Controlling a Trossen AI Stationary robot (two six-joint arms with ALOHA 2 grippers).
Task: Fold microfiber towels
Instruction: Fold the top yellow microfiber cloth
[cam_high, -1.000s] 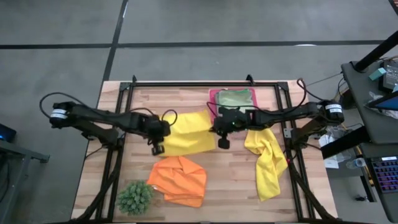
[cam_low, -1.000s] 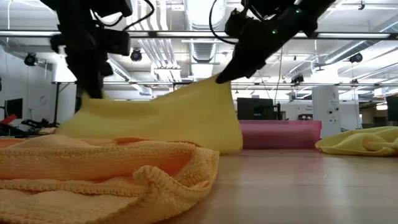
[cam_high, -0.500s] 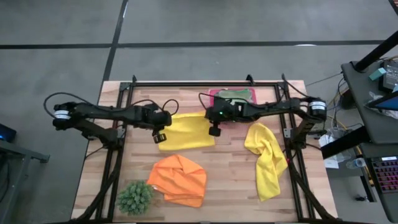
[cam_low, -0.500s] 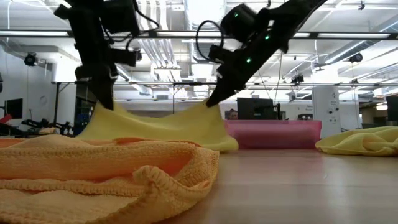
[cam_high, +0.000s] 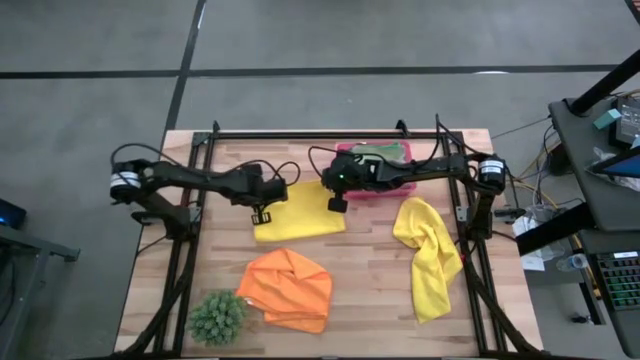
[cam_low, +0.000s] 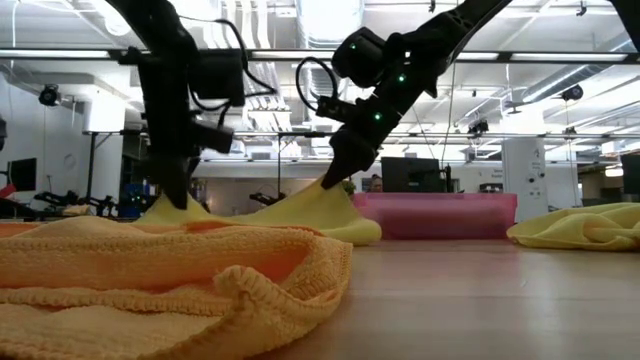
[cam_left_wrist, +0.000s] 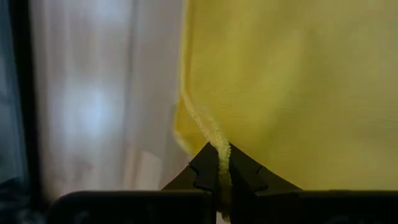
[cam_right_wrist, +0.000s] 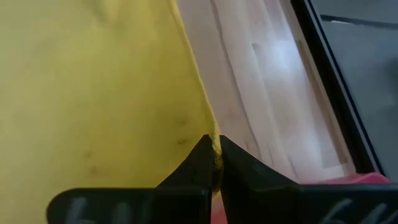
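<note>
**Two grippers pinching the far corners of one yellow towel**

Two far corners of the flat yellow towel (cam_high: 298, 211) are held, one by each arm. The left gripper (cam_high: 261, 214) is closed on the towel's left corner, the hem being seen clamped between its fingertips (cam_left_wrist: 205, 169). The right gripper (cam_high: 337, 203) is closed on the right corner, likewise pinched at the hem (cam_right_wrist: 214, 149). Both corners are raised slightly off the wooden table (cam_high: 370, 290), while the near edge is left lying on it. Open board is seen between this towel and the orange towel (cam_high: 287, 288), which lies crumpled toward the near edge. A second yellow towel (cam_high: 428, 250) is draped in a long heap to the right, well apart. The pink tray (cam_high: 400, 150), holding a sage green towel (cam_high: 380, 157), is placed just behind the right gripper, partly covered by that arm. A spiky green plant ball (cam_high: 217, 317) is set at the near left corner. The black frame rails (cam_high: 190, 230) border both sides.
</note>
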